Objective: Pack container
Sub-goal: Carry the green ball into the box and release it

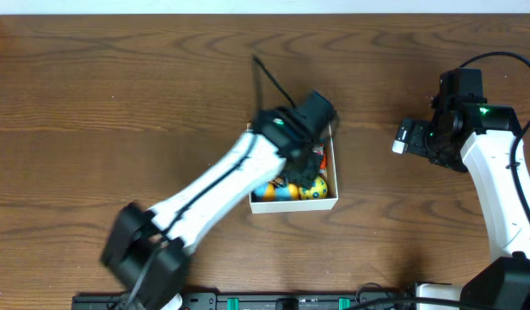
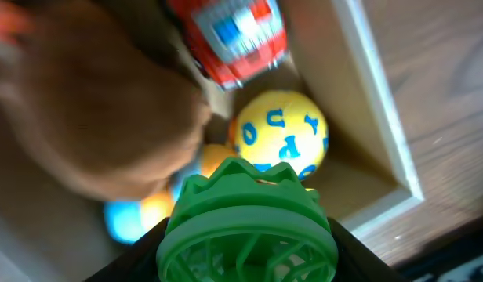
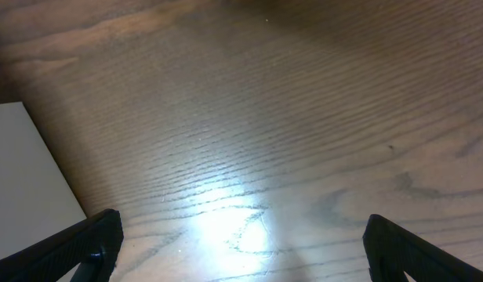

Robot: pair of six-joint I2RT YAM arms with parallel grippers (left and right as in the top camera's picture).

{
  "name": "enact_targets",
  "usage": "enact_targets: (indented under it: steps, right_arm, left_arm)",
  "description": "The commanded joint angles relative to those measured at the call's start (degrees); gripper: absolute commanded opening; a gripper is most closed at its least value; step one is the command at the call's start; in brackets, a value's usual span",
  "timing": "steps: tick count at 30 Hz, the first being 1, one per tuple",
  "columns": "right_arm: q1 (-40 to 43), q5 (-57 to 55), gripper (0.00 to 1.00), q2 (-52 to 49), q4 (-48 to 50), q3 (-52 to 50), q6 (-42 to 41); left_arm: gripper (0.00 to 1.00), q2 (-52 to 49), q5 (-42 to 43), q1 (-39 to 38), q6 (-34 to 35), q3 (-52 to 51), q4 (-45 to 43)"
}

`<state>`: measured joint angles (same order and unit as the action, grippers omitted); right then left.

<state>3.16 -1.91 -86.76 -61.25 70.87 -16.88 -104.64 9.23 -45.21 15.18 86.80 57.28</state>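
Dark wooden desk (image 1: 119, 77) carries the white container (image 1: 295, 205) at centre, toys (image 1: 291, 188) inside. The left pincer (image 2: 245, 262) hangs over them, clamped on a green ridged toy (image 2: 245, 207) — probably to place it. Right pincer (image 3: 241, 231) sits aside, fingers apart.

Setting: robotics lab workbench. Evidence: a dark wood-grain table (image 1: 119, 103) seen from straight above. Two white jointed arms with black housings, the left arm (image 1: 213, 185) and the right arm (image 1: 497, 181), are both based at the near edge. A thin black cable (image 1: 269, 77) stands off the left arm. A green status light (image 1: 483, 110) is lit on the right arm. A black equipment rail (image 1: 274, 301) with green fittings runs along the near edge. One low white container (image 1: 295, 205) holds coloured toys. The room beyond the table cannot be made out.
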Motion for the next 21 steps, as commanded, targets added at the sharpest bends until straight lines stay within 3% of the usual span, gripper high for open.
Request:
enact_targets:
  steps: [1,3,4,5,8,16,20,21]
  right_arm:
    - [0.2,-0.4,0.99,-0.2,-0.3,0.2,0.9]
    - [0.2,-0.4,0.99,-0.2,-0.3,0.2,0.9]
    - [0.2,-0.4,0.99,-0.3,-0.3,0.2,0.9]
    - [0.2,-0.4,0.99,-0.3,-0.3,0.2,0.9]
    - [0.2,-0.4,0.99,-0.2,-0.2,0.2,0.9]
    - [0.2,-0.4,0.99,-0.2,0.3,0.2,2.6]
    - [-0.4,0.4,0.99,-0.2,1.5,0.3,5.4]
    - [-1.0,0.5,0.99,-0.2,1.9,0.3,6.1]
  left_arm:
    - [0.06,-4.2,-0.9,0.0,-0.3,-0.4,0.2]
    - [0.08,-5.8,-0.9,0.2,-0.3,-0.4,0.2]
    - [0.17,-6.2,-0.9,0.2,-0.3,-0.4,0.2]
    - [0.36,-6.3,-0.9,0.2,-0.3,-0.4,0.2]
    - [0.61,-5.9,-0.9,0.2,-0.3,-0.1,0.0]
    - [0.72,2.2,-2.1,1.0,-0.3,2.4,0.7]
    - [0.75,10.1,-10.4,2.6,-0.3,2.4,1.4]
    - [0.81,12.0,-12.7,3.2,-0.3,2.4,1.5]
